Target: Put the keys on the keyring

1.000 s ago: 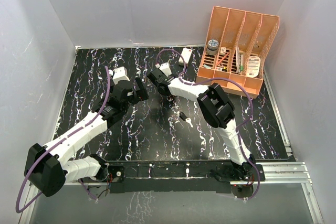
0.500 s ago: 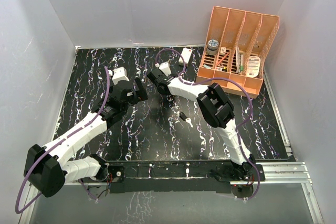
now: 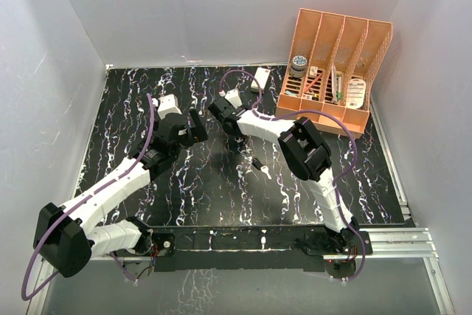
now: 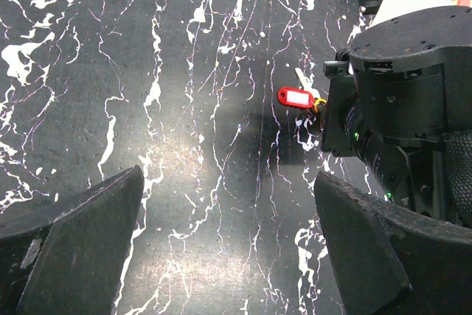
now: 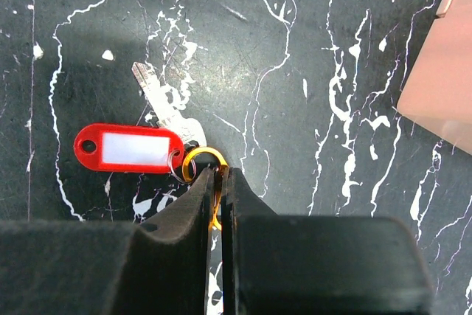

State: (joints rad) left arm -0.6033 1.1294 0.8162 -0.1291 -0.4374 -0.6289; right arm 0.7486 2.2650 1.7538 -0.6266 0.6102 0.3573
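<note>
My right gripper [image 5: 221,176] is shut on the thin orange keyring [image 5: 206,158], which rests low over the black marbled table. The red-headed key [image 5: 127,148] lies just left of the ring, its small silver loop overlapping the ring and its silvery blade [image 5: 156,92] pointing away. The left wrist view shows the same red key [image 4: 296,97] beside the right gripper's black body [image 4: 398,101]. The black-headed key [image 3: 259,166] lies alone on the table, nearer the arm bases. My left gripper [image 4: 228,241] hovers open and holds nothing, a short way left of the right gripper [image 3: 234,132].
An orange slotted file organizer [image 3: 333,71] holding small items stands at the back right. A white rectangular box [image 3: 261,77] lies just left of it. White walls close in the table on three sides.
</note>
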